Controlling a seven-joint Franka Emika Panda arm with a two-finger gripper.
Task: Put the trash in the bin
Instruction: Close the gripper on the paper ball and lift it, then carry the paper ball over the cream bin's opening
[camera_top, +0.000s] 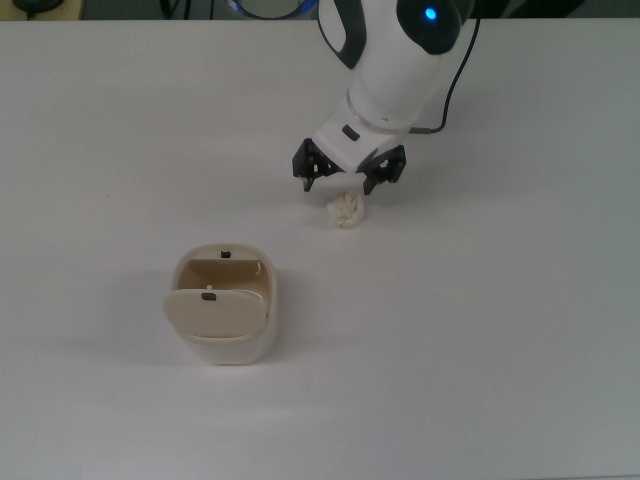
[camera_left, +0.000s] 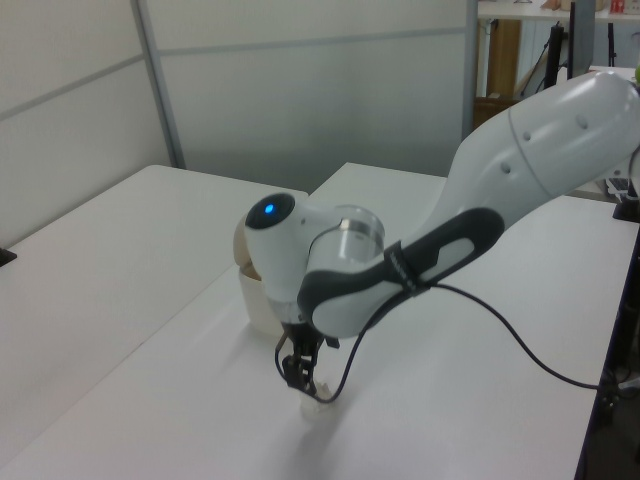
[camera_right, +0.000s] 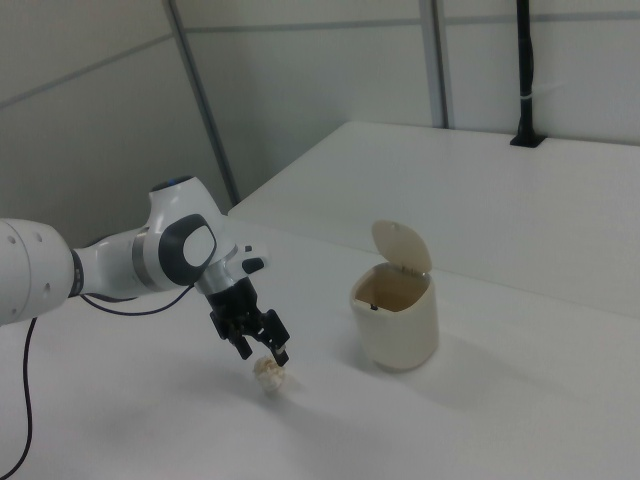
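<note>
Pincer (camera_top: 347, 182) is hanging spread wide, gripping nothing, fingers straddling just above the trash (camera_top: 346, 210) lying on the desk (camera_top: 500, 330); bin (camera_top: 224, 318) standing apart, flap up.

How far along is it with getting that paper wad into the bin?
Early stage. Done: the bin stands with its flap tipped open. In hand: the gripper hangs open just above the paper wad, which lies on the table, not gripped. Left: grasp, lift, carry it to the bin, drop.
</note>
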